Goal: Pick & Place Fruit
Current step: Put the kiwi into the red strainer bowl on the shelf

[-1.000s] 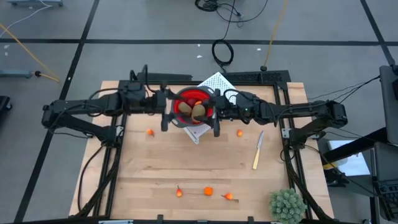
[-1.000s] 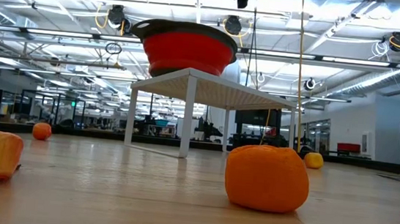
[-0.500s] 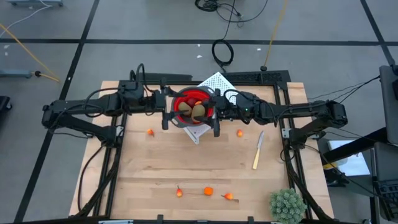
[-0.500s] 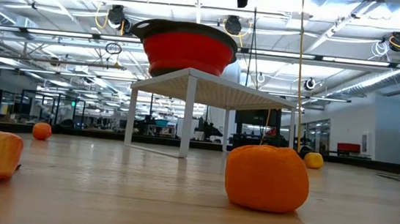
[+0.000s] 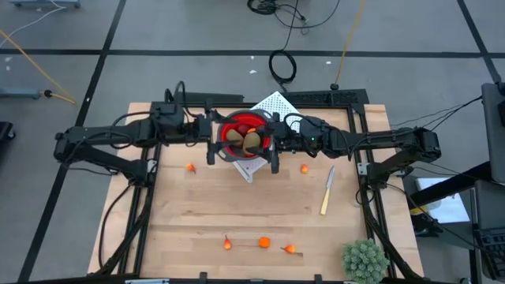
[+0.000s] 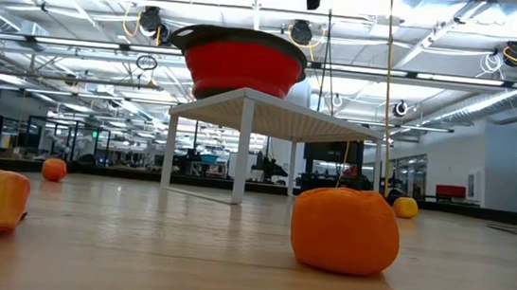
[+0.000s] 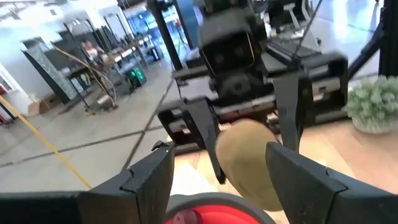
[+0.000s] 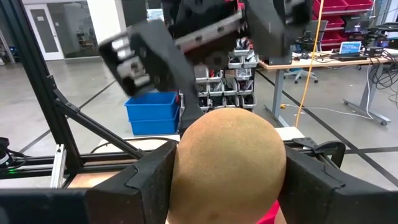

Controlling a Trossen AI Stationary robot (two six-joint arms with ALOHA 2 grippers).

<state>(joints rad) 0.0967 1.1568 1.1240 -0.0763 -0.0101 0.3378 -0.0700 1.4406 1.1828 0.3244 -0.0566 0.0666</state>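
Note:
A red bowl (image 5: 231, 125) stands on a white rack (image 5: 268, 104) at the back middle of the table, also seen as the red bowl (image 6: 238, 65) in the low view. My right gripper (image 5: 260, 142) hovers over the bowl, shut on an olive-brown oval fruit (image 8: 229, 165), seen from the other arm as the same oval (image 7: 249, 163). My left gripper (image 5: 225, 139) faces it from the left, open, its fingers (image 7: 146, 180) wide apart. A second olive-brown oval (image 5: 237, 139) lies in the bowl. Small orange fruit lie loose on the table (image 5: 264, 242), (image 5: 191, 167), (image 5: 304, 169).
A knife with a pale yellow handle (image 5: 327, 192) lies right of centre. A spiky green plant ball (image 5: 364, 259) sits at the front right corner. Three small orange pieces (image 5: 227, 243), (image 5: 290, 249) lie near the front edge. The low view shows an orange piece (image 6: 344, 229) close up.

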